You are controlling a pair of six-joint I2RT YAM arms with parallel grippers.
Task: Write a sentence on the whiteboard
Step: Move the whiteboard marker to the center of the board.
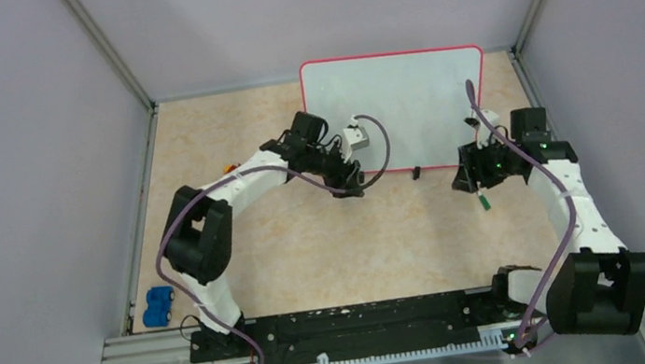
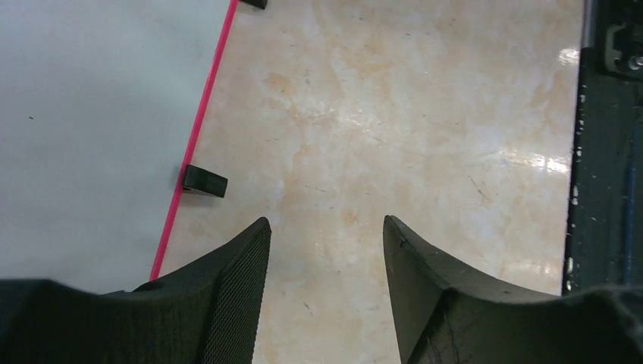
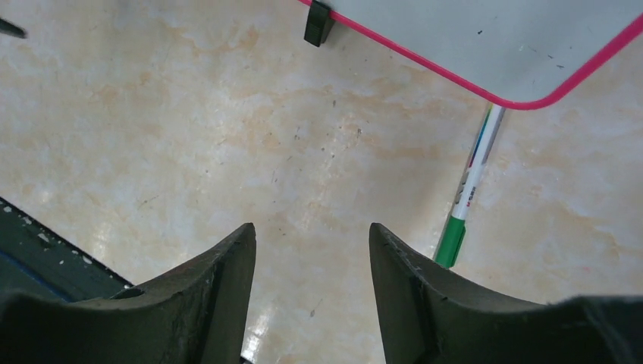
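The whiteboard (image 1: pixel 397 111), white with a thin red rim, lies flat at the back of the table; its surface looks blank and no sentence shows on it. My left gripper (image 1: pixel 352 183) hovers over the table just off the board's near left corner, open and empty (image 2: pixel 326 221), with the board's edge (image 2: pixel 91 114) to its left. My right gripper (image 1: pixel 470 183) is off the near right corner, also open and empty (image 3: pixel 311 226). A white marker with a green cap (image 3: pixel 470 186) lies on the table beside its right finger, its far end under the board's corner (image 3: pixel 493 38).
A blue toy car (image 1: pixel 158 306) sits at the table's near left. A small orange object (image 1: pixel 230 167) lies behind the left arm. Black feet (image 2: pixel 205 181) (image 3: pixel 318 23) stick out from the board's near edge. The black base rail (image 1: pixel 347 322) runs along the front; grey walls enclose the table.
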